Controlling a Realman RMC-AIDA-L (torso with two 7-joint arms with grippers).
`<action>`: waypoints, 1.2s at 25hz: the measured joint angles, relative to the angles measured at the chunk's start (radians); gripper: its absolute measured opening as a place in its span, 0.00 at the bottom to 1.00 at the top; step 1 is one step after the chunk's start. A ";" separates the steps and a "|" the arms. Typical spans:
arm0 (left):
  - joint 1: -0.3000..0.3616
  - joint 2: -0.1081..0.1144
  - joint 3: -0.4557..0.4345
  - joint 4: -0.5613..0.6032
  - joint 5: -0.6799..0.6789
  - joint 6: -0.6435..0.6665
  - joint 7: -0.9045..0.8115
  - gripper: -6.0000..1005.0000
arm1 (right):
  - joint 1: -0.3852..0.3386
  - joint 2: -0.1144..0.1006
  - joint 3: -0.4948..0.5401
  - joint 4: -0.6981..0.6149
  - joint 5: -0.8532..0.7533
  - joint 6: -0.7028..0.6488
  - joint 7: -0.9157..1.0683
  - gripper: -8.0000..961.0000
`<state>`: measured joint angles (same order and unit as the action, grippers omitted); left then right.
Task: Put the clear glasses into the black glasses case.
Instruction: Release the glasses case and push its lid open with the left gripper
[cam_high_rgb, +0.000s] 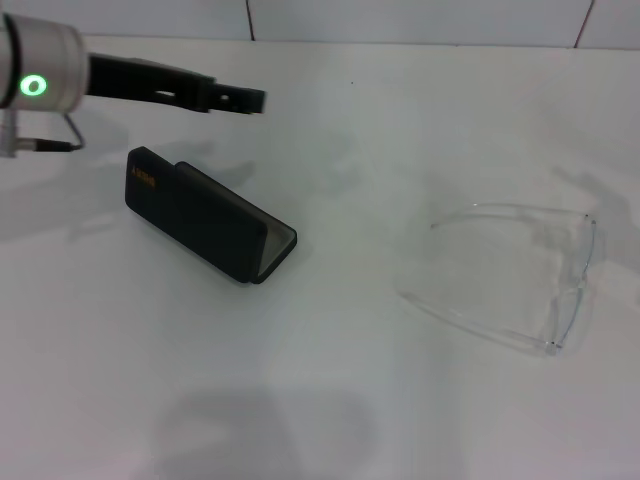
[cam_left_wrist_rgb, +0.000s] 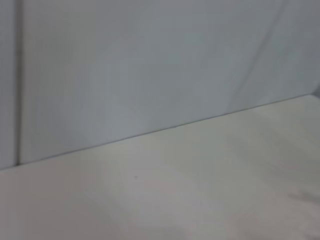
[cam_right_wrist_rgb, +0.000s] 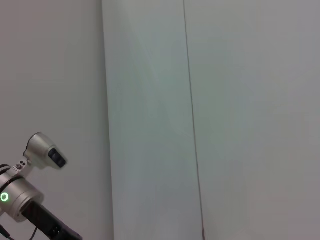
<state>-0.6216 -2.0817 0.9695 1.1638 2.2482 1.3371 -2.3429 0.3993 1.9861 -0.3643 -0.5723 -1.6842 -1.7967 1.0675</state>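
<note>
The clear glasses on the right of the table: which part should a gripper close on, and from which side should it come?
Probably the bridge, mid-way along the front lens of the clear glasses, coming straight down from above. They lie flat on the white table, arms unfolded toward the black glasses case, and the thin arms would likely flex. Only the left gripper shows, above the case.
</note>
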 joint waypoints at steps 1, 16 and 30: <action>0.009 0.007 -0.001 0.008 0.005 0.001 -0.014 0.81 | -0.006 0.000 0.002 0.000 0.000 -0.005 0.000 0.89; 0.149 0.084 -0.073 0.134 0.186 0.172 -0.098 0.81 | -0.003 0.004 -0.007 0.002 0.000 -0.002 0.000 0.89; 0.030 0.045 -0.067 -0.067 0.278 0.101 -0.013 0.81 | -0.010 0.013 -0.003 0.002 -0.001 -0.011 -0.001 0.89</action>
<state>-0.5916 -2.0364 0.9024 1.0970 2.5264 1.4377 -2.3556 0.3892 1.9988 -0.3670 -0.5706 -1.6847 -1.8074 1.0670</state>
